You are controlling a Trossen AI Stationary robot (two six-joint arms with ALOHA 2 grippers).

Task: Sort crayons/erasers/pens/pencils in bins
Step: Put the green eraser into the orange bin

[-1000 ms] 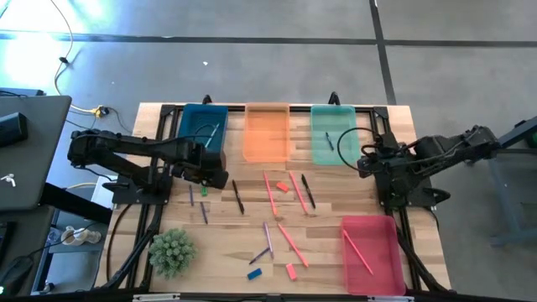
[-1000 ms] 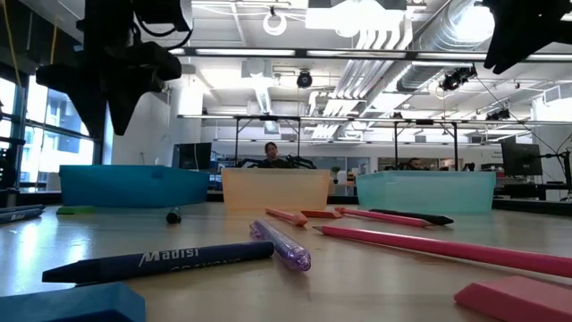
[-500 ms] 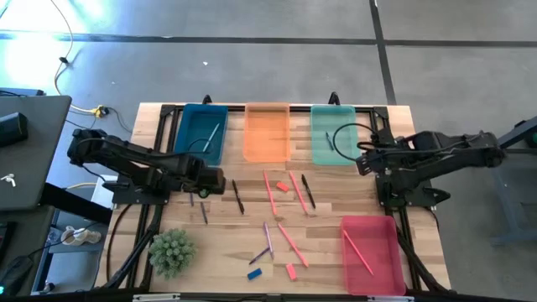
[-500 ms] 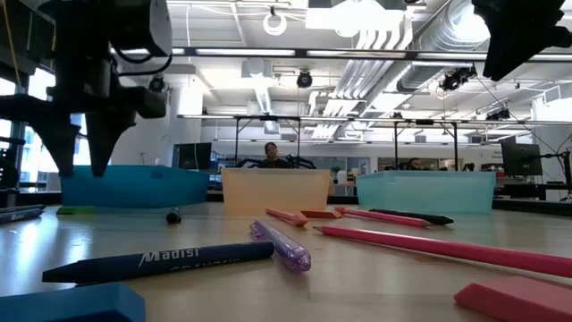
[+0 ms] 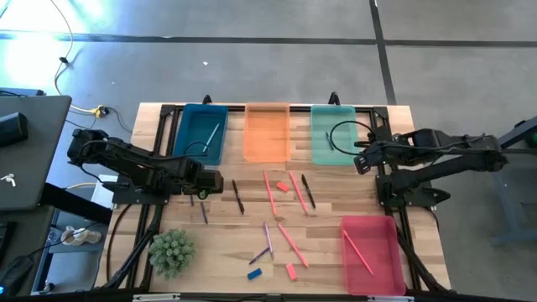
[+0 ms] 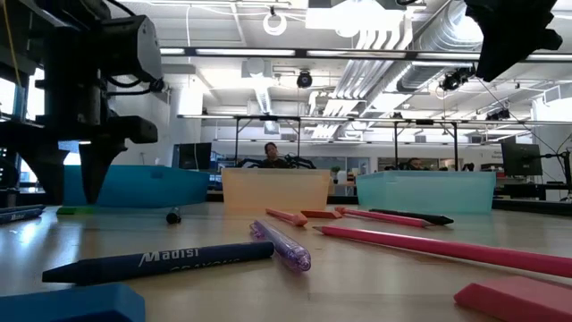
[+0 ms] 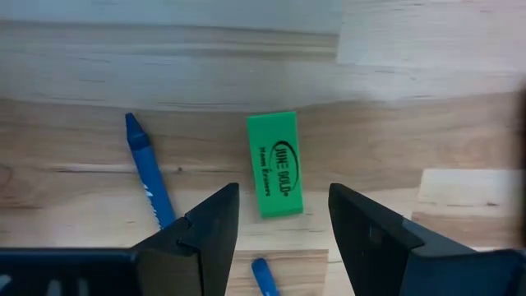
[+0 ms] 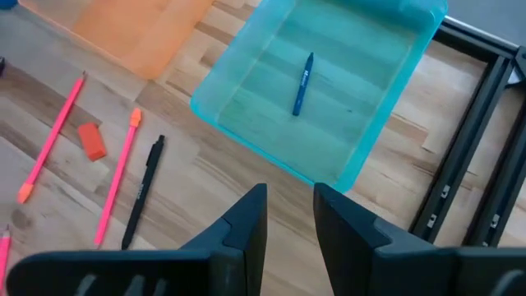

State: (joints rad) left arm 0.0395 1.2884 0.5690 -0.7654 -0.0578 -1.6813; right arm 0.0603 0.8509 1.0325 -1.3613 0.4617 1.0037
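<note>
Left gripper (image 7: pixel 282 238) spread above green eraser (image 7: pixel 274 164), blue crayon (image 7: pixel 148 168) beside; teal bin (image 8: pixel 329 90) holds apparently one crayon; right gripper (image 8: pixel 289 215) part-open.

You've got a plain grey floor (image 5: pixel 277 59) around the wooden table (image 5: pixel 226 231), with dark seam lines crossing it and a bright patch of glare in the far left corner. A yellow cable (image 5: pixel 63 71) trails over the floor there. Beside the table on the left sits a dark laptop (image 5: pixel 25 151). From table height, you see a big open workspace behind: white ceiling with exposed silver ducts (image 6: pixel 420 40), tall windows (image 6: pixel 22 125) on the left, monitors (image 6: pixel 521 159) on desks, and a person (image 6: pixel 270 154) sitting far back.
</note>
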